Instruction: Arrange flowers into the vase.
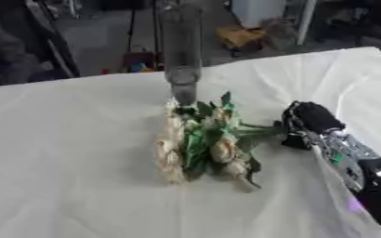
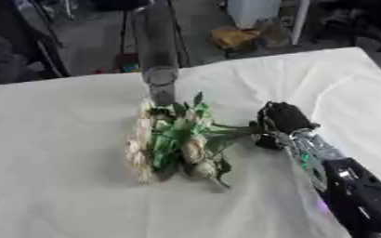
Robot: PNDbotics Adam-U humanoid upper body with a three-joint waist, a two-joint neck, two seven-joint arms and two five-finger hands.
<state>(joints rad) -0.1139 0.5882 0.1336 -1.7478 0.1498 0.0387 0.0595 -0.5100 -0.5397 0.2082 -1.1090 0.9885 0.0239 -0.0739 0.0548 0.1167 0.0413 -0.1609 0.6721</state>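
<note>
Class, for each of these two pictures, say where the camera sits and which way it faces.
Left eye view: in the robot's head, looking down at the white table; the right hand shows, curled on the flowers.
Right eye view: beside it, facing the same way; same hand and arm.
Both share the bunch lying before the tall vase.

Both eyes sit in the robot's head, looking steeply down and forward across the table [image 1: 72,153], near enough that its white top fills most of each frame, with a strip of cluttered floor along the top edge. They share almost everything: the vase [image 1: 181,56] at upper centre, the flowers [image 1: 202,139] mid-frame, the right hand [image 2: 281,120] coming in from the lower right. The right eye stands a little to the side, so all of it sits further left in its frame.
</note>
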